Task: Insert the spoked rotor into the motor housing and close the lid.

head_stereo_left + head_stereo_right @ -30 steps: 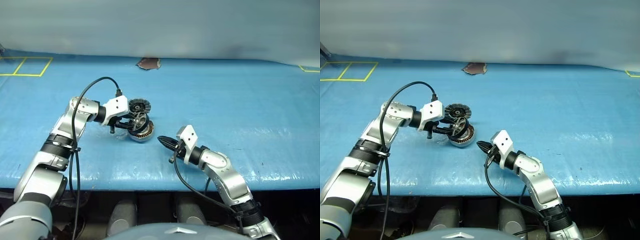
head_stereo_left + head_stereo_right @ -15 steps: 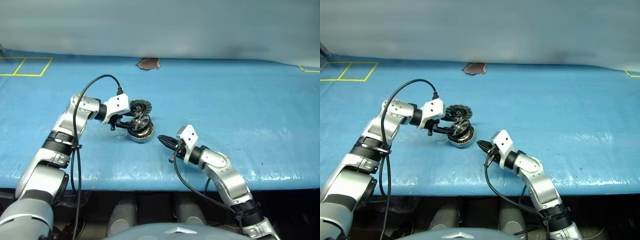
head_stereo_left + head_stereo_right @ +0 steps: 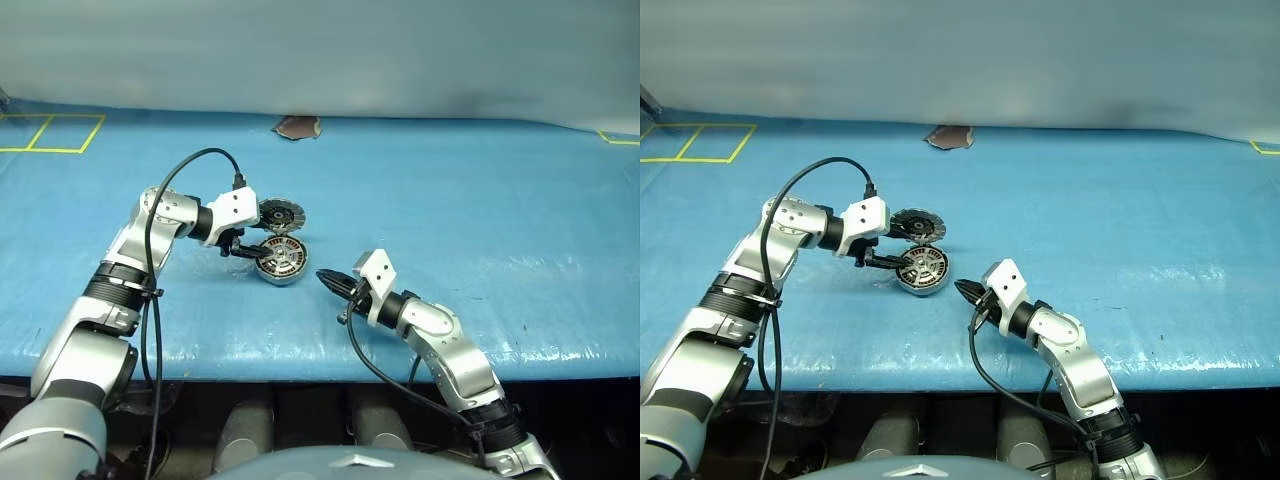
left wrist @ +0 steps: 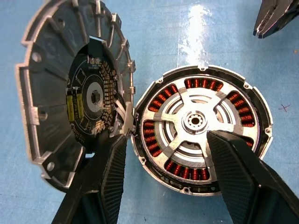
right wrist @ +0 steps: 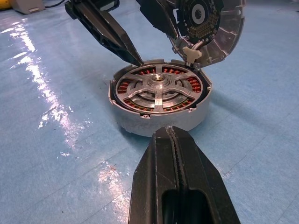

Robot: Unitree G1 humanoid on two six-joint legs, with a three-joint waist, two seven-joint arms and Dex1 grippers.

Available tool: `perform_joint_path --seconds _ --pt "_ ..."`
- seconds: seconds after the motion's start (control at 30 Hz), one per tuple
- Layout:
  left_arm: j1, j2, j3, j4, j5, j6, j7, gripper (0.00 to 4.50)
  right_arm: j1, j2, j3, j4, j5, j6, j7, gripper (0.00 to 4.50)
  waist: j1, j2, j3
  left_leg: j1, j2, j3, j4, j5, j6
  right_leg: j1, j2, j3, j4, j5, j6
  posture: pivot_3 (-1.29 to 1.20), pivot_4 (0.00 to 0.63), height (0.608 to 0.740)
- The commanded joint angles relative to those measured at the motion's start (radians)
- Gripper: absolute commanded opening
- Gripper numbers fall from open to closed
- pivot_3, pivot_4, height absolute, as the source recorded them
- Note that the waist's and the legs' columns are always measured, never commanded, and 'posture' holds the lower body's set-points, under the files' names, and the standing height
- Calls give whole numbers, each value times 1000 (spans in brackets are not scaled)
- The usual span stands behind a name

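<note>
**Rotor seated, lid left to shut**

Low and right of centre, the right claw (image 3: pixel 324 277) is kept pressed together, empty, near the motor housing (image 3: pixel 279 261). In the housing, left of centre on the blue bench (image 3: pixel 480 210), the spoked rotor (image 4: pixel 195 122) is seen lying flat over the copper windings. The left claw (image 4: pixel 163 154) is spread apart above it, gripping nothing. Just behind, the lid (image 3: pixel 279 213) stands tilted up; insertion is judged done, and the lid must be swung down next.

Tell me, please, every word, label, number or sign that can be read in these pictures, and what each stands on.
No readable text anywhere.
The circuit board inside the lid: tiny white marks, too small to read.
The blue table cover: a small pen-like cross, not a letter.
The table cover: yellow tape lines, no writing.
</note>
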Motion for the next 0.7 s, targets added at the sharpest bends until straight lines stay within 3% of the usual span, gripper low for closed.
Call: perform_joint_path --seconds 0.03,0.3,0.47,0.7 --pt "0 15 42 -41 -36 13 -10 2951 -14 3 -5 -11 2 -23 3 0 0 0 0 0 0 0 0 0 0 0 0 0 0 0 0 0 150 740" --pt "97 68 172 -183 -221 186 -63 2951 -25 6 -51 -40 20 -30 -22 0 -8 0 0 0 0 0 0 0 0 0 0 0 0 0 0 0 150 740" --pt "209 114 220 -264 -244 212 -14 2951 -66 7 -83 -10 -4 -40 -65 0 -13 0 0 2 0 0 -1 0 0 0 0 1 1 0 -1 0 150 740" --pt "315 61 262 -280 -296 151 21 2951 -189 27 -111 111 -14 -80 -88 0 -9 0 0 2 0 0 0 0 0 1 0 1 1 0 -1 0 150 740"
